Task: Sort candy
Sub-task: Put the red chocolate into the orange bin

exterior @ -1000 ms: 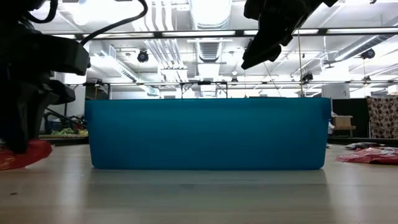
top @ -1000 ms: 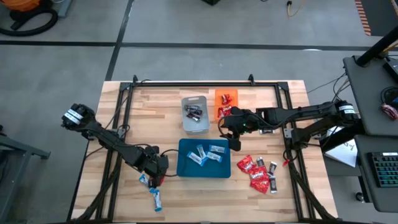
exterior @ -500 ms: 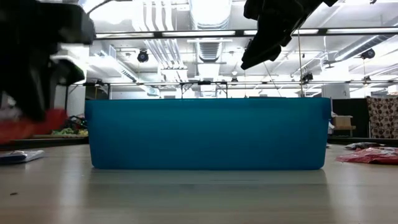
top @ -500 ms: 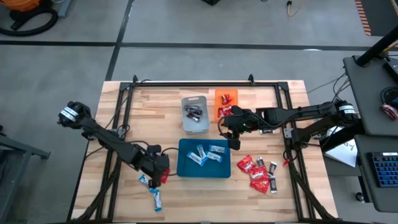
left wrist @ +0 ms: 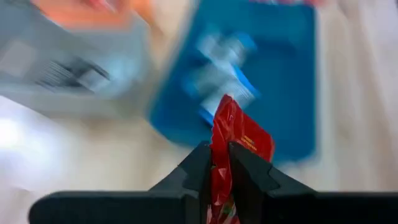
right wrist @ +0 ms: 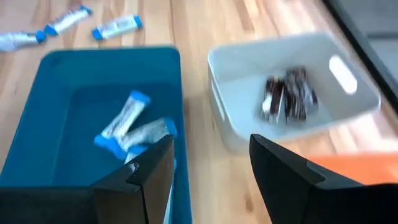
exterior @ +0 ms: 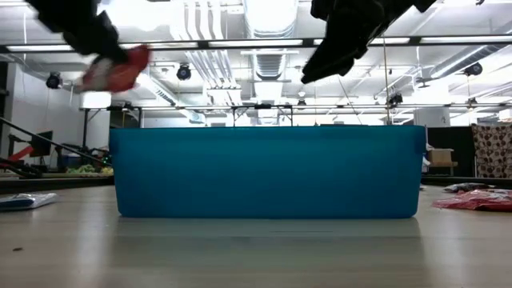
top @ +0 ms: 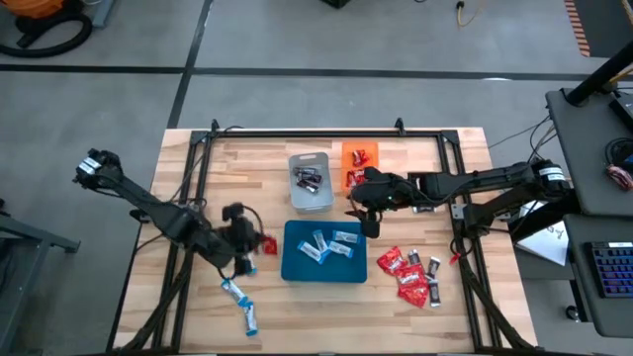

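Left gripper (left wrist: 221, 165): jaws pinched on a red packet (left wrist: 236, 140), lifted off the tabletop (top: 445, 168), just beside the blue tray (top: 323, 270).
Handling: judged light, crinkly, slippery foil; an edge pinch suits it.
Right gripper (right wrist: 208, 163): jaws spread, empty, above the blue and grey tray (right wrist: 292, 127).
Remaining candy (top: 410, 272): loose, well apart from both.

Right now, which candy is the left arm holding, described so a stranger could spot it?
Find the blue tray at the table's middle. Just off its left edge, the left gripper is shut on a shiny red packet, lifted clear of the wood. It is the only red one there; three blue-and-white bars lie nearby.
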Motion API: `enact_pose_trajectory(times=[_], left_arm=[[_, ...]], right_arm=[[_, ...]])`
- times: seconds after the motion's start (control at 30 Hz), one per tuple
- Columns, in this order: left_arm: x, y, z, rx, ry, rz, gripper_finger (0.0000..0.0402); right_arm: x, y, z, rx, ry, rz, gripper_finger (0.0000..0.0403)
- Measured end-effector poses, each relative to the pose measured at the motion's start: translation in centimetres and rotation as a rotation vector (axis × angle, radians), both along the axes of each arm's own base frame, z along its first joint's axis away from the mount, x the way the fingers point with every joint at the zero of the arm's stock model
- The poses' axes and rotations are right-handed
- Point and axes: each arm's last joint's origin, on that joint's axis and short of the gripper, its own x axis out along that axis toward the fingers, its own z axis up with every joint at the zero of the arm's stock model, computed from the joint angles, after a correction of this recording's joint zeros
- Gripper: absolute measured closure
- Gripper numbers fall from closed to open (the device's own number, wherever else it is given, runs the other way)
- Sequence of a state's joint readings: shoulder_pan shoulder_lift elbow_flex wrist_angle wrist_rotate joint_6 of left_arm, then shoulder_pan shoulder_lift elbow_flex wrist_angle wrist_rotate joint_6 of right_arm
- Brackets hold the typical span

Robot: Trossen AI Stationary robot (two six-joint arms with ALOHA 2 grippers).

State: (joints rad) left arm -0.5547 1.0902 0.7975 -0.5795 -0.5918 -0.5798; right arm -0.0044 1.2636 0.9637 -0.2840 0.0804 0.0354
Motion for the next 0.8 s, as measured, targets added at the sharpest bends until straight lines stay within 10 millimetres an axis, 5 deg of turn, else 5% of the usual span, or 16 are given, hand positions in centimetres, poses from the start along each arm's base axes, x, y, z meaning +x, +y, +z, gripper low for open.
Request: enact_pose_trajectory(times=[0.3,0.57,0.8], left_arm=[[1.0,1.0,2.0,0.337,-0.225,0.175,0.0366],[5.7,2.3,1.8,0.470,-0.260,0.139,0.0366],[9.7,4.2,0.6,0.538,-0.283,0.090,0.0366]], right_arm=[[0.5,0.0,-1.5,-0.089,-0.343,0.049,0.0204],[1.0,0.0,-2.3,-0.109,-0.577,0.053,0.0204],[2.7,0.0,-3.8,-0.115,-0.549,0.059,0.0204]])
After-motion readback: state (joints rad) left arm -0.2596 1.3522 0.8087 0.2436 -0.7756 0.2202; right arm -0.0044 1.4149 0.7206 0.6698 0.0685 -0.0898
